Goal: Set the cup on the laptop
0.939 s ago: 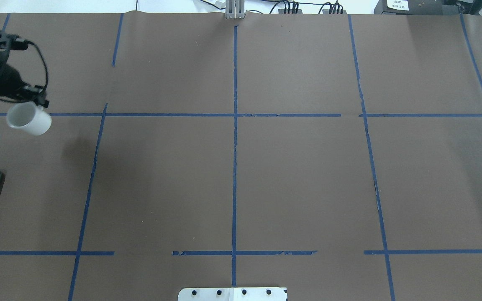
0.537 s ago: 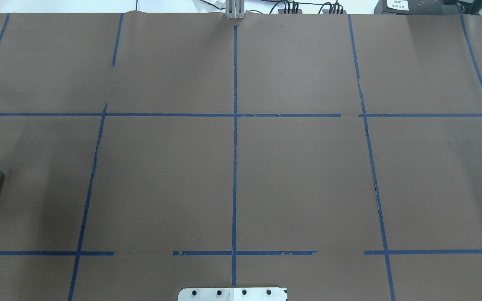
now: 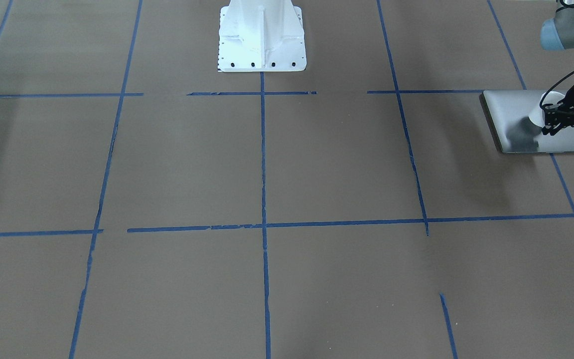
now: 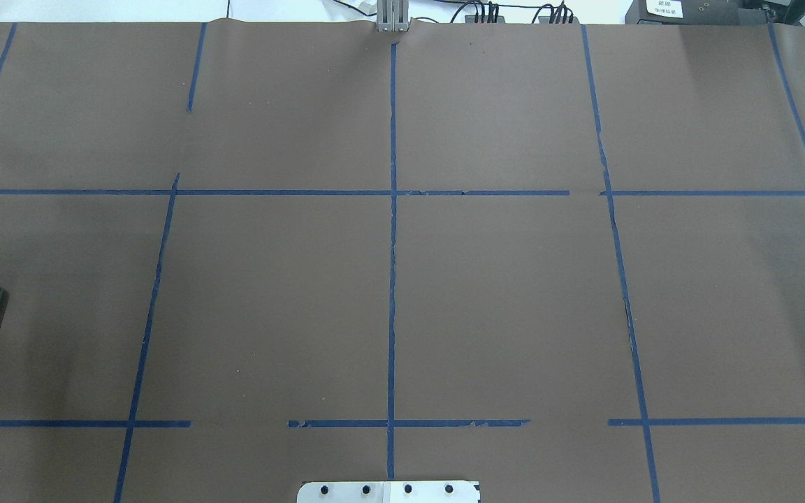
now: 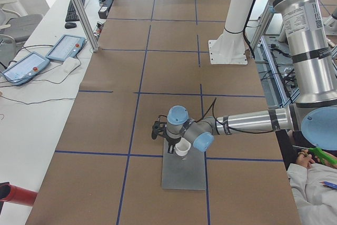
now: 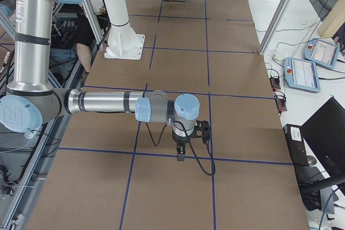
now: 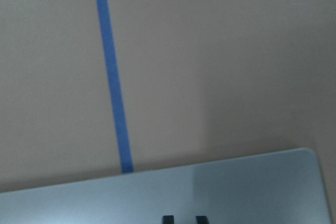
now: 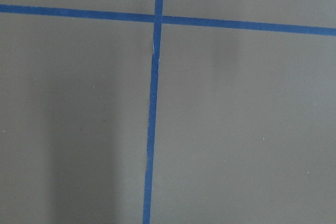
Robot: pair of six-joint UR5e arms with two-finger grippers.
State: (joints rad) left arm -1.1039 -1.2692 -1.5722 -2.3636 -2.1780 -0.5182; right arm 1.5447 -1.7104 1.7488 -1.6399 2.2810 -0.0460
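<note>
Small white cup (image 3: 540, 110) w/ wide round rim is over the thin silver-grey rectangular laptop (image 3: 511, 117), toward the lid's end nearer the table's middle, its grey shadow on the lid just beside it; can't tell if the base touches the lid. Black two-finger left gripper (image 3: 550, 118) is right against the cup, jaws apparently pinching it. Right gripper (image 6: 180, 158) points down over the brown paper-covered table (image 4: 500, 293) w/ blue tape lines, well apart; can't tell its jaw state.

One cup (image 5: 182, 148), one laptop (image 5: 184, 176), two robot arms (image 5: 247, 121) (image 6: 102, 102), one white pedestal (image 3: 262, 35), two teach pendants (image 5: 66, 47) (image 5: 23, 67)
</note>
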